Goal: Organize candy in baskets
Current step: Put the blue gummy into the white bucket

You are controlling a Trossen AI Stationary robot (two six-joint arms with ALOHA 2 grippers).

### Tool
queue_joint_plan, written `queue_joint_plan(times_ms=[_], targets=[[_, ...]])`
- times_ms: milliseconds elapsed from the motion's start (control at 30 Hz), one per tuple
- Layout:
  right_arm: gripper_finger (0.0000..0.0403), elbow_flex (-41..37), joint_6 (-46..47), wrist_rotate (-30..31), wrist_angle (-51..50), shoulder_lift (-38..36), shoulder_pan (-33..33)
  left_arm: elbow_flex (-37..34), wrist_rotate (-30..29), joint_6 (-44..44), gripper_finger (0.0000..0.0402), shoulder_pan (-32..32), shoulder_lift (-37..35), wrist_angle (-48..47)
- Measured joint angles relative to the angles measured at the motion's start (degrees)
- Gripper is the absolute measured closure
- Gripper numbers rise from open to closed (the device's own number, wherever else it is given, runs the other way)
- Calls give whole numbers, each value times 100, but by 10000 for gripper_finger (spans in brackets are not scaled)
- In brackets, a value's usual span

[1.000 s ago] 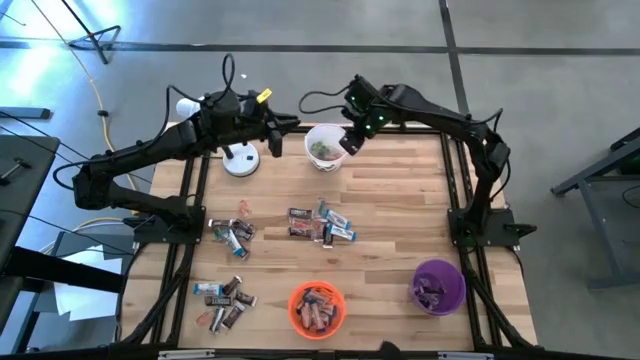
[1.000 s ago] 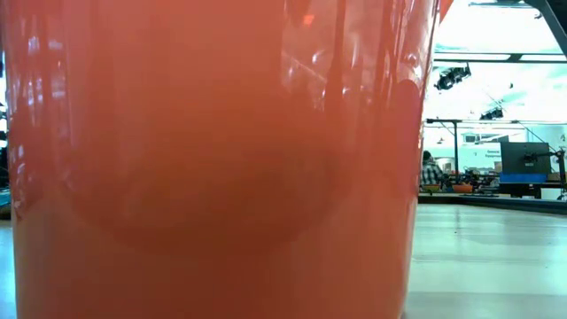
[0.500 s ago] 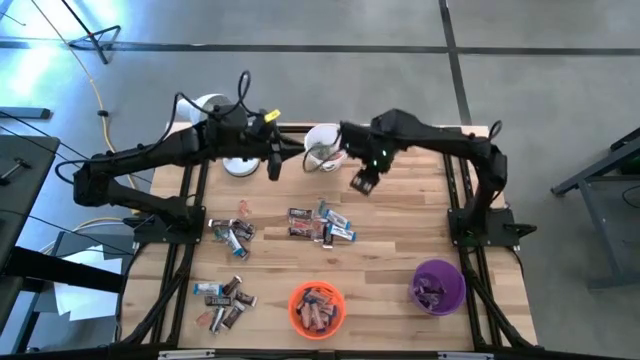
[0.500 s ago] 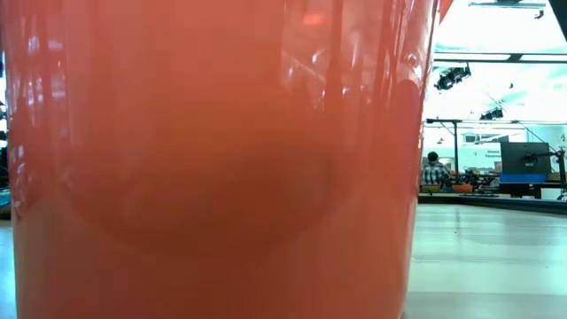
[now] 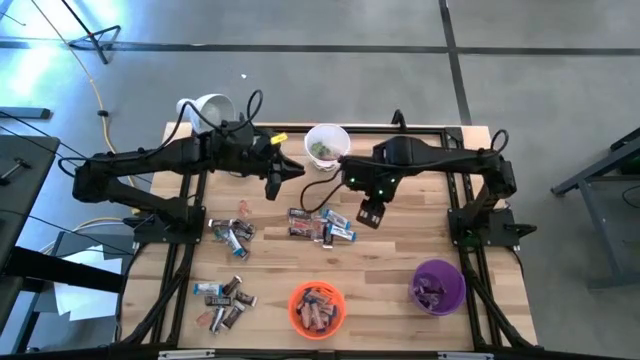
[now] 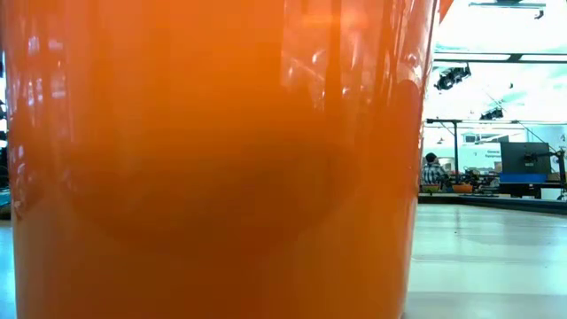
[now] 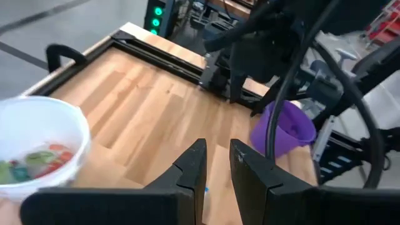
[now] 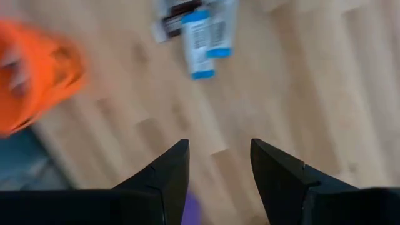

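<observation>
Right hand [image 5: 369,214] spread, empty, just beside the middle candy pile [image 5: 322,224]. Left hand [image 5: 279,183] fingers slightly apart, empty, near white basket [image 5: 326,146].

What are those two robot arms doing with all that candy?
They are sorting candy into three baskets. The right pincer hangs open and empty over bare wood just beside the candy pile in the middle of the table. The left pincer waits close by, also above the table, holding nothing. The white basket, the orange basket and the purple basket each have some candy inside already. More candy lies loose on the wooden table.
</observation>
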Motion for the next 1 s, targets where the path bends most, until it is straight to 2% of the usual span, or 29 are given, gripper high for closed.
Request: queue_joint_plan(times_ms=[100, 200, 333, 500, 733, 867, 1000], targets=[[238, -1, 152, -718, 2, -110, -27, 0, -6, -301, 346, -136, 0, -1], [238, -2, 613, -1185, 0, -272, -17, 0, -22, -661, 346, -234, 0, 0], [238, -2, 1056, -1124, 0, -532, 172, 0, -89, -848, 346, -348, 7, -63], [238, -2, 1469, -153, -2, -718, 541, 2, -594, -904, 346, -531, 33, -205], [238, -4, 1017, 1170, 85, -723, 1377, 4, -1031, -1564, 346, -1018, 33, -621], [238, -14, 529, 2370, 368, -723, 1964, 2, -1080, -1607, 346, -1322, 33, -640], [238, -319, -33, 3741, 1109, -726, 2372, 2, -1318, -1634, 346, -1545, 33, -631]])
